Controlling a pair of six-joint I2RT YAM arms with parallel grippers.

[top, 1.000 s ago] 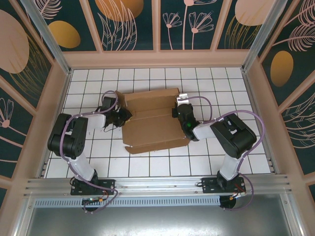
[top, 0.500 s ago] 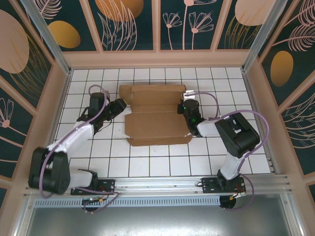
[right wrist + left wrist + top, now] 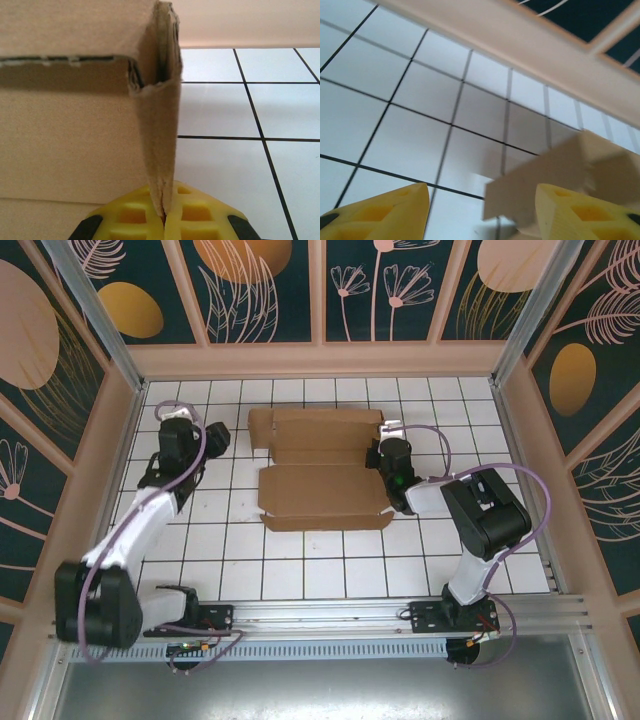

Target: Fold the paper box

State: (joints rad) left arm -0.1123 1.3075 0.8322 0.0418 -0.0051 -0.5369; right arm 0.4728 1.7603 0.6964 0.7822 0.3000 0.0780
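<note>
The paper box (image 3: 320,480) is a brown die-cut cardboard sheet lying partly folded on the white tiled floor, mid-table. My right gripper (image 3: 386,456) is at its right edge, shut on a doubled-over side flap (image 3: 159,145) that rises upright from between the yellow fingertips (image 3: 195,222). My left gripper (image 3: 218,436) hovers just left of the box's far left corner, apart from it. In the left wrist view that gripper (image 3: 482,215) is open, its two yellow fingers (image 3: 380,212) wide apart, and a cardboard flap (image 3: 545,180) shows beyond the right-hand finger, untouched.
A beige wall (image 3: 320,360) closes off the back of the tiled floor, with side walls left (image 3: 100,460) and right (image 3: 530,460). Bare tiles lie in front of the box (image 3: 320,560). The arm bases sit on the near rail (image 3: 320,615).
My left gripper has opened, let go of the box's left side and drawn back to the far left. The box has slid toward the back and settled flatter, the right gripper going with it.
</note>
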